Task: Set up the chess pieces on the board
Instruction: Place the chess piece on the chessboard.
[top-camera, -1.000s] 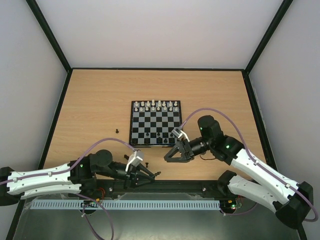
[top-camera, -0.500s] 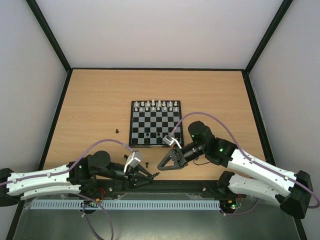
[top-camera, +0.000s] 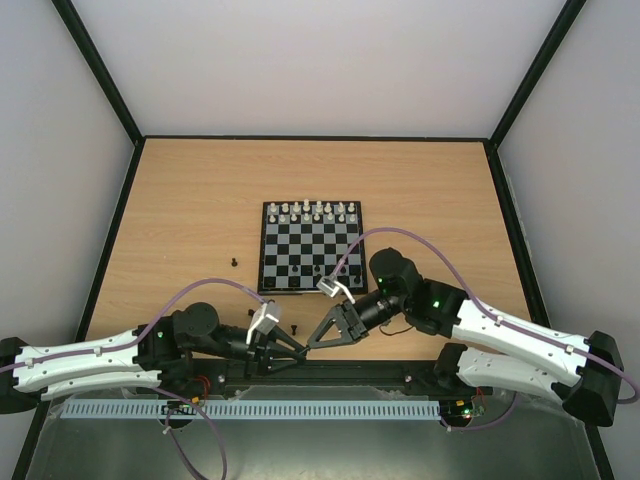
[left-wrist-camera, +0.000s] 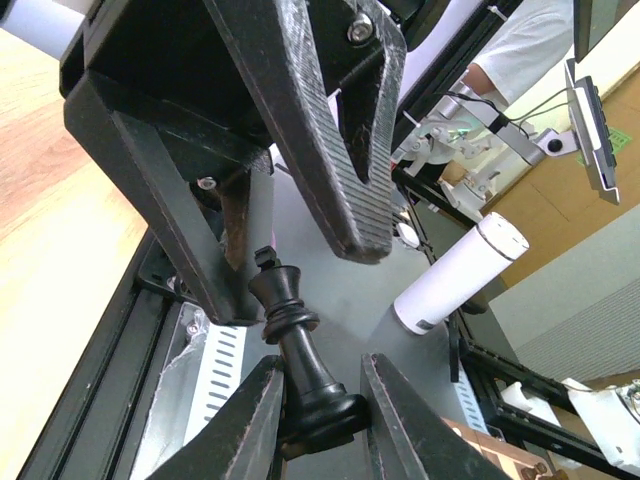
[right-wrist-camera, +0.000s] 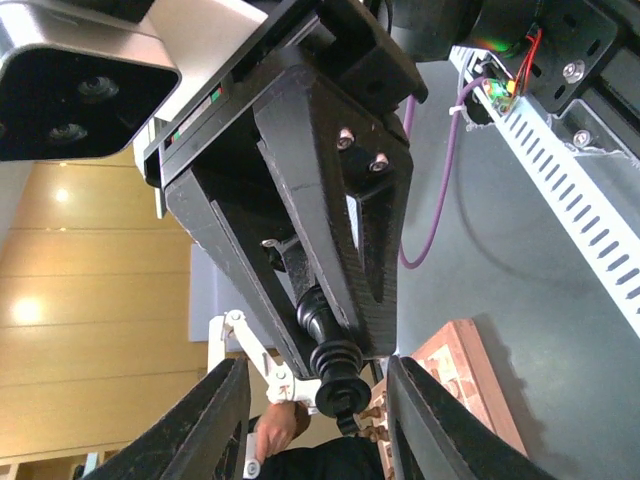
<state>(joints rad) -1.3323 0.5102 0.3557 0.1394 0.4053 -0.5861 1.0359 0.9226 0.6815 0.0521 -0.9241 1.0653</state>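
My left gripper (left-wrist-camera: 322, 368) is shut on the base of a black chess piece (left-wrist-camera: 298, 345), a tall crowned figure, and holds it off the table near the front edge. My right gripper (right-wrist-camera: 318, 395) meets it tip to tip. Its jaws are open around the head of the same piece (right-wrist-camera: 335, 365), with a gap on each side. From above, the left gripper (top-camera: 300, 349) and the right gripper (top-camera: 313, 342) nearly touch in front of the board (top-camera: 310, 262). White chess pieces (top-camera: 312, 211) fill its far rows, and a few black ones (top-camera: 318, 271) stand near its front.
Loose black pieces lie on the wooden table: one (top-camera: 233, 262) left of the board, another (top-camera: 297, 328) just behind the grippers. A black rail (top-camera: 380, 372) runs along the table's near edge. Black-edged walls enclose the table.
The right arm has swung left and nearer to the front edge, up to the left gripper, and its jaws have narrowed around the piece's head. The left arm has hardly moved.
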